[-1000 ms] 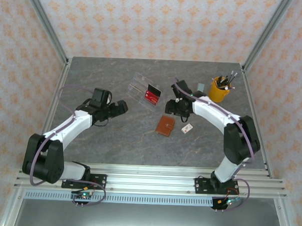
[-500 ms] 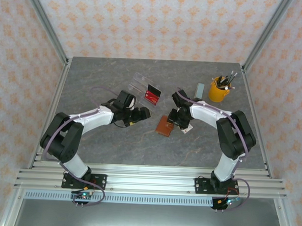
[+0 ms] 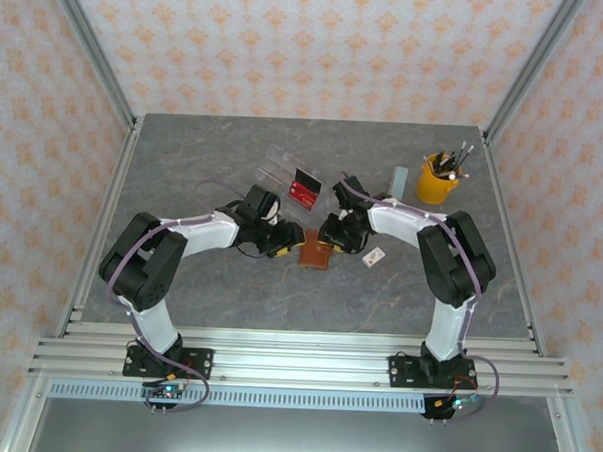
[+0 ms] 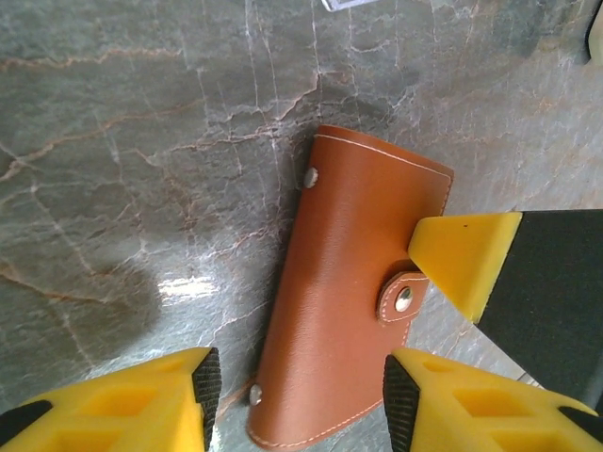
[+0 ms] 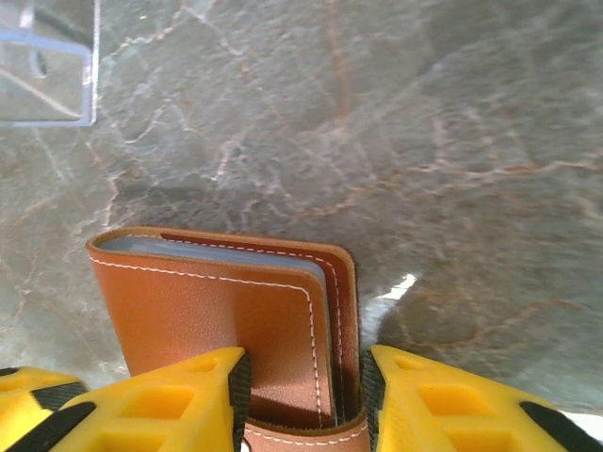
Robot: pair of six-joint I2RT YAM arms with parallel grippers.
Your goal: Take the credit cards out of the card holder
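1. The table (image 3: 183,181) looks smooth and slick. The card holder would probably skate if pushed from one side only, so it needs steadying from both.
2. The clear tray (image 3: 276,163) stands towards the back, with a red card (image 3: 302,193) and a black card (image 3: 307,177) propped in it.
3. The card holder (image 3: 314,255) lies shut and flat mid-table, just in front of the tray and between the two grippers. It looks light, and its soft leather should grip well and dent rather than break.
4. The left gripper (image 4: 297,377) is partly open and astride the holder's width. One finger stands clear of the leather, and it holds nothing.
5. The right gripper (image 5: 301,363) has its fingers narrowly set around a corner where the layers show. I cannot tell whether they pinch it.
6. The snap tab (image 4: 402,297) looks fastened. I would pin the body by its long edges and lift at the tab.
7. The blue-grey pocket edges (image 5: 188,247) are thin. Any cards inside would be stiff and slippery, so they are best drawn out by an exposed edge.
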